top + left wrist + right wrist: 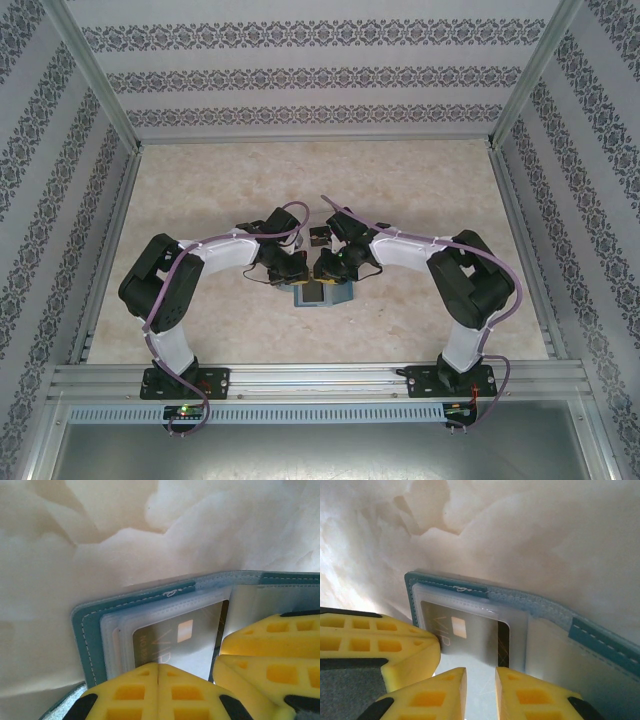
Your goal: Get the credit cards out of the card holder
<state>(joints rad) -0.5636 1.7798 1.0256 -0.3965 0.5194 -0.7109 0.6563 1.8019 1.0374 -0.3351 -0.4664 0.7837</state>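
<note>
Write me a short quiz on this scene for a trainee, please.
1. True or false: the card holder lies open on the table.
2. Where is the VIP credit card? A) loose on the table B) inside a clear sleeve of the holder C) lifted in the air
3. Which gripper has its jaws fully shut?
Key: 1 true; 2 B; 3 the left gripper.
</note>
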